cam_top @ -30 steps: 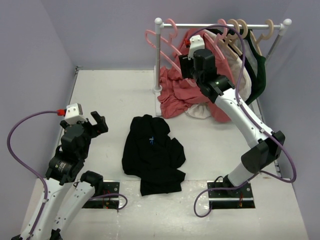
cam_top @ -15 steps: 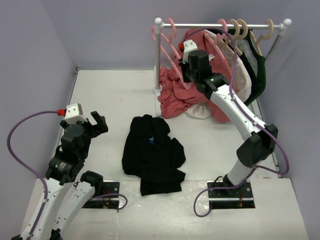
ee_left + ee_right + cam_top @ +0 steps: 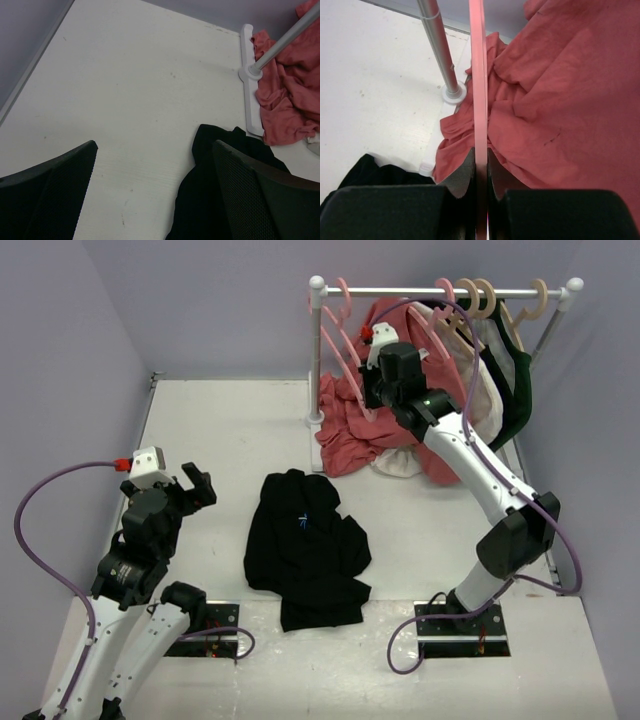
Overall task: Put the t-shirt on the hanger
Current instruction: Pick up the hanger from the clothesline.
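Note:
The black t-shirt (image 3: 305,550) lies crumpled on the white table between the arms, a tiny light-blue mark near its collar; its edge shows in the left wrist view (image 3: 212,192). The thin pink hanger (image 3: 338,338) hangs at the left end of the rail. My right gripper (image 3: 372,392) is raised beside it, and in the right wrist view the gripper (image 3: 481,160) is shut on the hanger's pink bar (image 3: 478,75). My left gripper (image 3: 197,485) hovers open left of the shirt, nothing between its fingers (image 3: 155,145).
A metal rail (image 3: 440,290) on a white post (image 3: 318,350) stands at the back right. It carries beige hangers (image 3: 482,300), a salmon-red shirt (image 3: 365,430) spilling onto the table, and a dark green garment (image 3: 520,380). Purple walls close the sides.
My right gripper has closed onto the pink hanger's bar and shifted slightly left with it. The left arm and the t-shirt have not moved.

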{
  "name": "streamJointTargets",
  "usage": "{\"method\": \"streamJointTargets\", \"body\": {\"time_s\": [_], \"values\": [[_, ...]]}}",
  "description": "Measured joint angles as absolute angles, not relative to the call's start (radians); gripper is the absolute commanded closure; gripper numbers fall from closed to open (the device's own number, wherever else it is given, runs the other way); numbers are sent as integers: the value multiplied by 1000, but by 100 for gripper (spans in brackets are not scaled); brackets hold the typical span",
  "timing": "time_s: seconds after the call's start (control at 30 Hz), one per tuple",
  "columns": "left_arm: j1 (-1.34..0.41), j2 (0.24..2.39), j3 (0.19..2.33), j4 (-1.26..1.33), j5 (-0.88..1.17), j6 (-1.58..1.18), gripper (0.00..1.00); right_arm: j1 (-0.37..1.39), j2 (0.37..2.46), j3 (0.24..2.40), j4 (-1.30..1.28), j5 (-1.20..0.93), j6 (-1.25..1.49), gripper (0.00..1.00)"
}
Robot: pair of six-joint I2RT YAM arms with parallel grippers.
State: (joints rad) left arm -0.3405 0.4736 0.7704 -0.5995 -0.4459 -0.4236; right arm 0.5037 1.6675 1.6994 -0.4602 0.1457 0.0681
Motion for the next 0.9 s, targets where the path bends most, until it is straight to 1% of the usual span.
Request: {"method": "streamJointTargets", "body": {"time_s": [0.2,0.4,0.5,0.6,0.67,0.77,0.83,0.9], "values": [[-340,475,770,-598,-442,-423,0,504,1573,1666,-471,132,103,100],[-340,499,770,-591,-433,-423,0,504,1394,1564,-468,141,136,100],[-340,520,770,-591,-420,-422,0,504,1299,1465,-478,141,174,100],[-341,564,772,-589,-395,-416,0,504,1172,1320,-516,133,212,100],[-341,616,777,-591,-358,-416,0,504,1083,1235,-560,130,233,100],[-342,731,793,-586,-238,-431,0,504,947,1143,-620,128,255,100],[-352,799,791,-575,-165,-455,0,504,857,1121,-661,128,263,100],[-397,843,763,-549,-131,-500,0,504,783,1119,-684,128,268,100]]}}
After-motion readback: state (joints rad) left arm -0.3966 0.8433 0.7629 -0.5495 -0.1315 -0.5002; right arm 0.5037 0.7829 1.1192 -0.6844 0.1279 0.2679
